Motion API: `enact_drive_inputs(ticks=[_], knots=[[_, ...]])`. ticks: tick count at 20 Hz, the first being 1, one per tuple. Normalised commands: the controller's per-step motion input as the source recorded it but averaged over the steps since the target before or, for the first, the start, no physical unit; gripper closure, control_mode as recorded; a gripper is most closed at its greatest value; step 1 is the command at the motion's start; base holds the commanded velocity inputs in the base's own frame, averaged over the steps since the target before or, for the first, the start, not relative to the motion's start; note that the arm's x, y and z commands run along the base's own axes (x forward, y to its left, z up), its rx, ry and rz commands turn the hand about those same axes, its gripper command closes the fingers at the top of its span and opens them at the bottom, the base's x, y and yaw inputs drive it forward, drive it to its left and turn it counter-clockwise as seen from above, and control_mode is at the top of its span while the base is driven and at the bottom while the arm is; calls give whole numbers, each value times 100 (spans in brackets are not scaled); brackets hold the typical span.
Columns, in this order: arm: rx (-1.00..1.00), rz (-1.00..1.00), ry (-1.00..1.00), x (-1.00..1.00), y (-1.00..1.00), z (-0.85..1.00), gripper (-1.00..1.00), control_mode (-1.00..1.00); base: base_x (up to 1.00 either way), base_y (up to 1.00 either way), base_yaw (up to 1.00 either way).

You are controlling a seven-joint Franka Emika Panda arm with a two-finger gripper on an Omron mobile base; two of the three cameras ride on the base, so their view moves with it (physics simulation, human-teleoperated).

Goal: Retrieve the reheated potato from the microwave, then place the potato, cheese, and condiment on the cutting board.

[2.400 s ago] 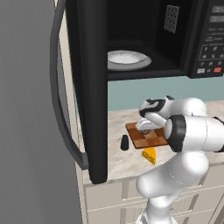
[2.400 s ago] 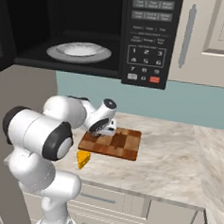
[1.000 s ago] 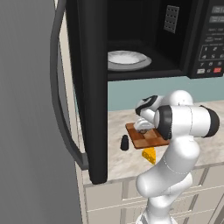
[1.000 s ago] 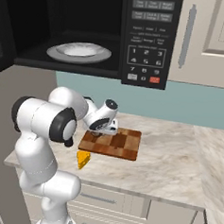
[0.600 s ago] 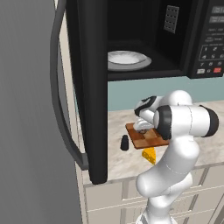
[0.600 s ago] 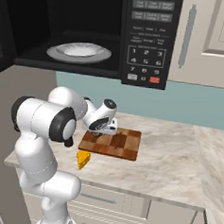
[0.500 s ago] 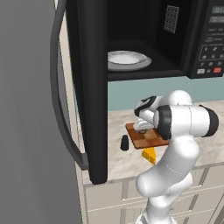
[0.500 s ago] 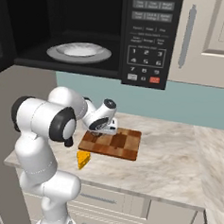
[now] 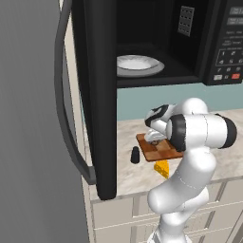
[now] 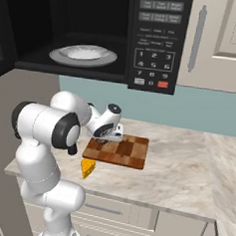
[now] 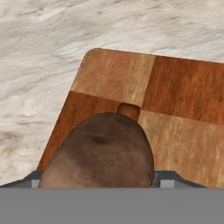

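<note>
Microwave (image 9: 156, 42) hangs over the counter with its wide door (image 9: 97, 95) swung fully out, and the white plate (image 9: 139, 65) inside sits bare, which fits the potato having been taken out of it. Below on the marble counter (image 10: 186, 169), the cutting board (image 10: 125, 153) lies flat toward the back, a sensible landing spot within the arm's short reach. Folded tightly on itself, the arm has its elbow bulging toward the cameras and the wrist tucked down, so the gripper (image 10: 102, 138) points steeply at the board's far-left corner. In the hand view the potato (image 11: 99, 155) sits between the two finger tips, just above or on the board's corner squares; the jaws stand wide around it, and whether they are pressing it or have let go I cannot tell. The cheese (image 10: 88, 168) lies on the counter just off the board's front edge, and the condiment (image 9: 135, 155) stands upright on the counter to the board's left, both not yet on the board, so two of three items seem left to move.
</note>
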Motion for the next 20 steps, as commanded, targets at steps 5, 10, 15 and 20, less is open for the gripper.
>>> enact_drive_inputs(ticks=[5, 10, 15, 20], knots=[[0, 0, 0, -10, 2, -15, -100, -100, 0, 0, 0], [0, 0, 0, -5, 0, -5, -100, -100, 0, 0, 0], [0, 0, 0, -2, 1, 12, -100, -100, 0, 0, 0], [0, -2, 0, -12, 9, 15, -100, -100, 0, 0, 0]])
